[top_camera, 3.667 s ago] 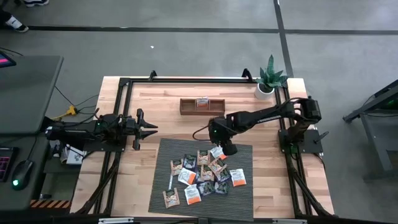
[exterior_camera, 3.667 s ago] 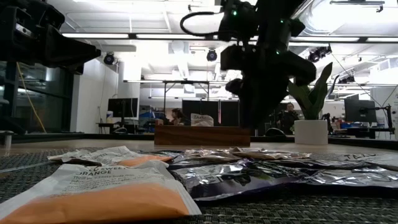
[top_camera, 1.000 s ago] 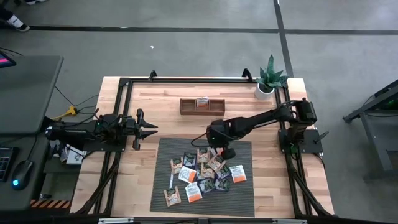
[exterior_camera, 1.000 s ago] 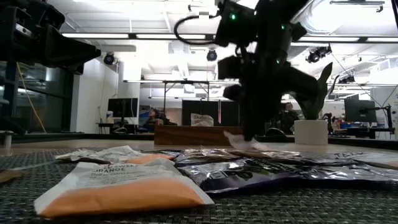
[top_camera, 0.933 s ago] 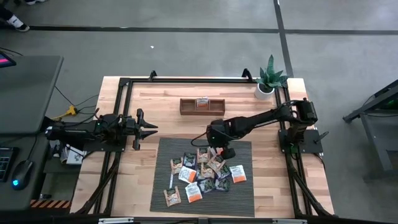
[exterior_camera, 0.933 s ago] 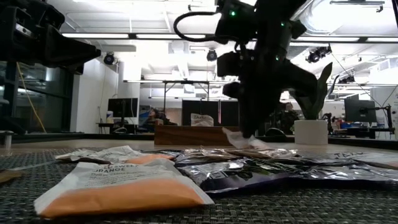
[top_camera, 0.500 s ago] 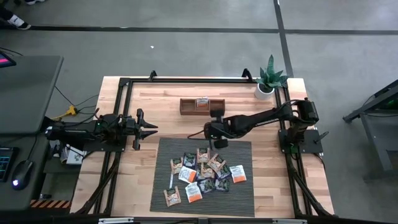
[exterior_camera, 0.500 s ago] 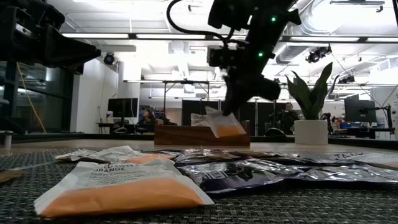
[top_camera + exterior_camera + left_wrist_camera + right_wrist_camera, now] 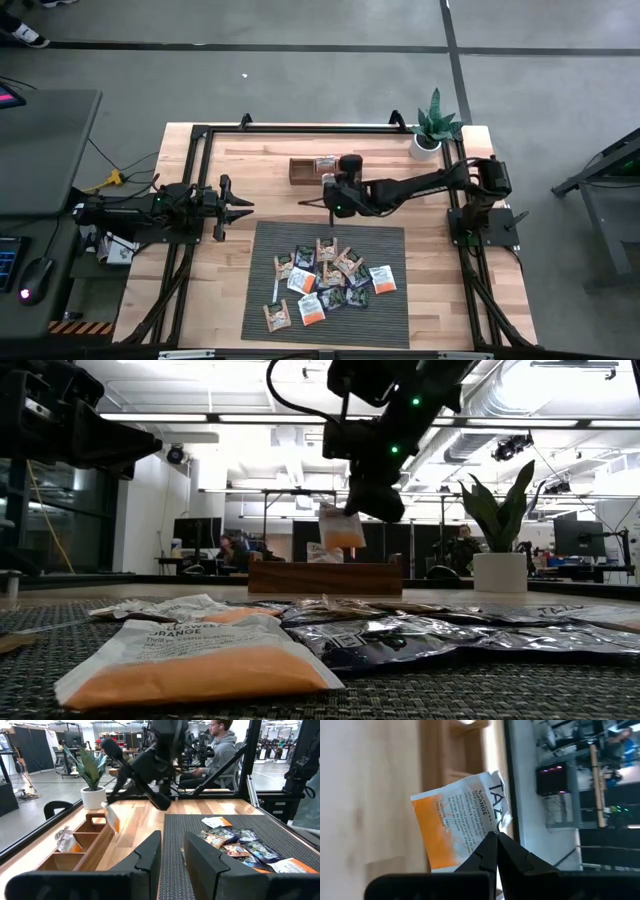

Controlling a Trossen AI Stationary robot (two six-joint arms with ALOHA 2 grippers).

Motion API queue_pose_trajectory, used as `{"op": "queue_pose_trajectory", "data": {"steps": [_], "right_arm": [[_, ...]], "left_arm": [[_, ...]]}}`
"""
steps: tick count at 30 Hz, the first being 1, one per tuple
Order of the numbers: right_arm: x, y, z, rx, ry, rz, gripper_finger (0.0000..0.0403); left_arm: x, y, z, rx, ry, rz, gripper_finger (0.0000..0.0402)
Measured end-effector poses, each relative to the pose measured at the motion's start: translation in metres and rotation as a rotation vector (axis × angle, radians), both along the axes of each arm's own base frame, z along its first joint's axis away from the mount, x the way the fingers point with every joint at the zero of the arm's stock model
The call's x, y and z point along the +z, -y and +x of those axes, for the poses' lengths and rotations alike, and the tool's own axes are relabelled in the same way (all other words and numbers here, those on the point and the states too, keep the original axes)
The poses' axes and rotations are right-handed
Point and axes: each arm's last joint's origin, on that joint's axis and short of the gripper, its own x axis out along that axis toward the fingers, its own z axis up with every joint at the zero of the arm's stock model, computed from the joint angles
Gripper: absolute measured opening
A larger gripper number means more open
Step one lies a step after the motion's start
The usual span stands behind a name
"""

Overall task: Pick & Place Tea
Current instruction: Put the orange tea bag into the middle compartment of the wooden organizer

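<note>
While pinched, orange sachet (image 9: 455,822) hangs above wooden tray (image 9: 325,577).

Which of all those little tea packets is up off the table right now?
The orange-and-white sachet, pinched in the right gripper above the wooden tray. One other sachet is in the tray; the rest lie on the dark mat.

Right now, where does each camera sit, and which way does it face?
High view: above the table, looking straight down; both arms show.
Low view: at mat level, facing the wooden tray; the right gripper hangs there.
Left wrist: past the left gripper along the tray.
Right wrist: past its shut jaws.
Shared: low and right wrist views both show the held orange sachet.
</note>
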Motion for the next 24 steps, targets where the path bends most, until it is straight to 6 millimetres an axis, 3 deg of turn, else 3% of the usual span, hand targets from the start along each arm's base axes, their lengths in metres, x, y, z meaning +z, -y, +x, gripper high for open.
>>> {"op": "queue_pose_trajectory", "data": {"steps": [8,24], "right_arm": [[0.007,0.020,0.006,-0.047,0.081,-0.050,0.0000],[-0.024,0.058,0.021,-0.109,0.094,-0.076,0.0000]], "left_arm": [[0.000,0.000,0.000,0.000,0.000,0.000,0.0082],[0.000,0.000,0.000,0.000,0.000,0.000,0.0082]]}}
